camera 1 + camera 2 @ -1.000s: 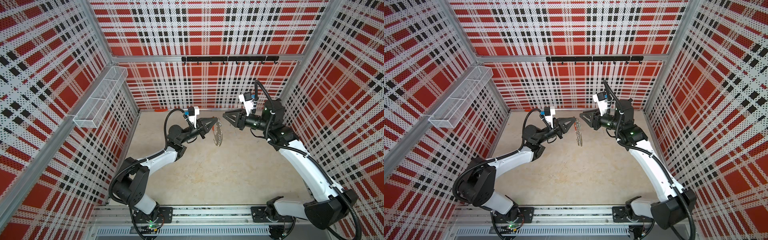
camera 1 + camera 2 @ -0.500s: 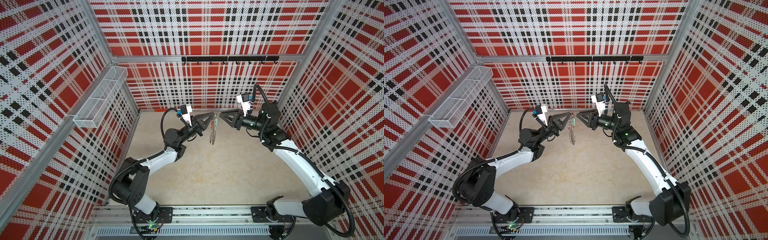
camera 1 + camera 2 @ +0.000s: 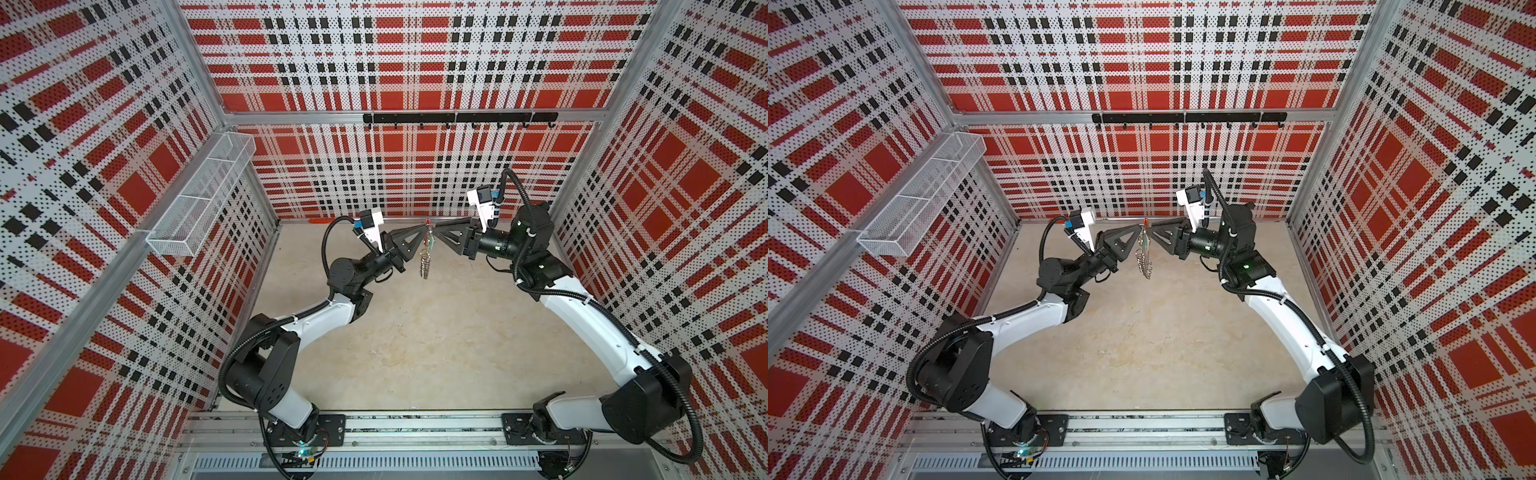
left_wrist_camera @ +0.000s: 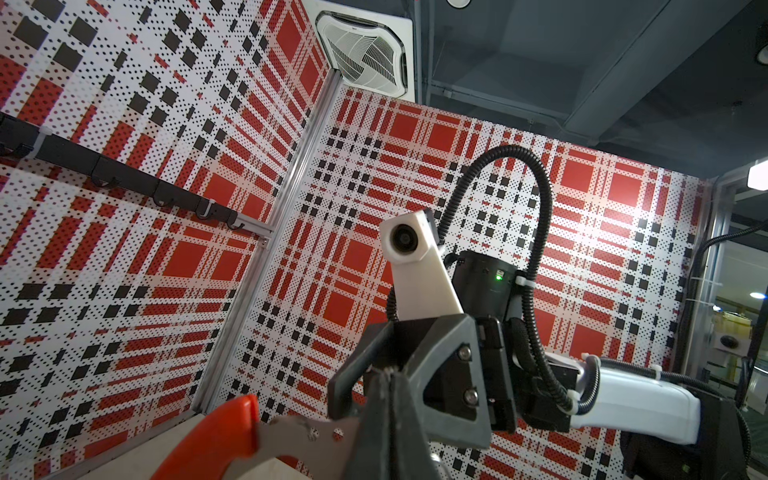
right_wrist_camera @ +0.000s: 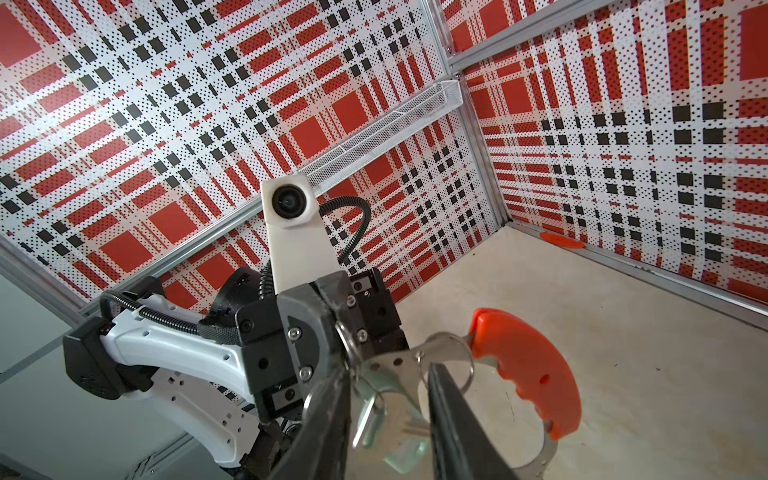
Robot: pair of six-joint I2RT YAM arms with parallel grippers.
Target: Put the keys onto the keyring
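High over the floor near the back wall, the two grippers meet tip to tip. My left gripper (image 3: 423, 227) (image 3: 1137, 227) (image 4: 388, 374) is shut on the grey band of the keyring (image 3: 424, 262) (image 3: 1144, 262), which hangs edge-on below it. The ring's red segment (image 4: 216, 440) (image 5: 528, 365) sits at the top. My right gripper (image 3: 434, 235) (image 3: 1153, 232) (image 5: 390, 368) has its jaws partly apart. The pale teal tag (image 3: 431, 242) lies between its fingers, right against the keyring's band (image 5: 399, 370).
A white wire basket (image 3: 199, 199) hangs on the left wall. A black hook rail (image 3: 457, 118) runs along the back wall. An orange-red strip (image 3: 322, 220) (image 5: 559, 240) lies at the foot of the back wall. Beige floor (image 3: 415, 340) lies below the arms.
The right gripper has moved left and closed the gap to the left gripper. The left gripper has risen slightly, and the hanging keyring has swung a little left.
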